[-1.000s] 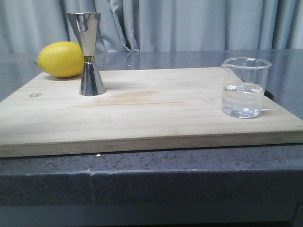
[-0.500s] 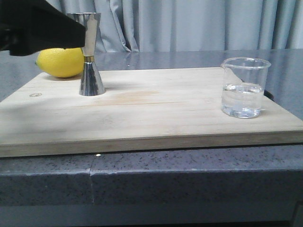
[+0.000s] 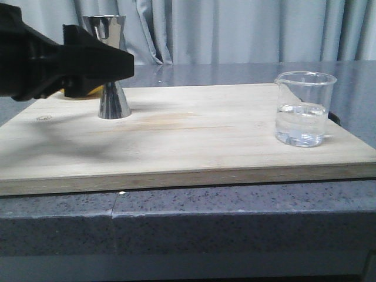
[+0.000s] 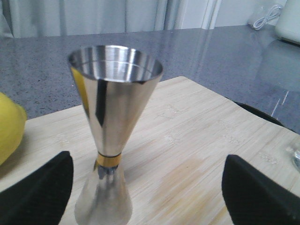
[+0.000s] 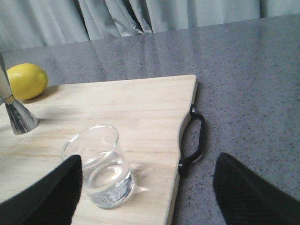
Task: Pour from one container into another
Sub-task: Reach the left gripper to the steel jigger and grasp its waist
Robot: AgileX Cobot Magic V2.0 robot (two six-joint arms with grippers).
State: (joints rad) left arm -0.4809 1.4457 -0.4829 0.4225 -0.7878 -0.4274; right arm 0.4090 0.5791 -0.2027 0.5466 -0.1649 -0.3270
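1. Steel jigger [image 3: 111, 94]: stands upright on the far left part of the bamboo cutting board [image 3: 188, 141], wide cup up, gold band at the waist. Its mouth is open to the top, so it is set to receive liquid; in the left wrist view the cup looks empty.
2. Left gripper [image 4: 147, 187]: black, level with the jigger's waist in the front view. Its fingers [image 4: 37, 187] are spread wide, one on each side of the jigger and touching neither. My reading is that this lines up a hold on the narrow waist to steady it.
3. Glass beaker [image 3: 304, 108]: upright near the right edge of the board, well apart from the jigger, partly filled with clear liquid. It has not been lifted, so the pouring is not yet begun.
4. Right gripper [image 5: 145, 197]: seen only in its own wrist view, fingers [image 5: 40, 197] apart, the beaker just ahead between them, untouched.
5. Lemon [image 5: 26, 80]: lies beside the jigger at the far left corner; mostly hidden by the left arm in the front view.
6. Board handle [image 5: 194, 138]: black, at the right end, over the grey speckled table [image 3: 235, 217].
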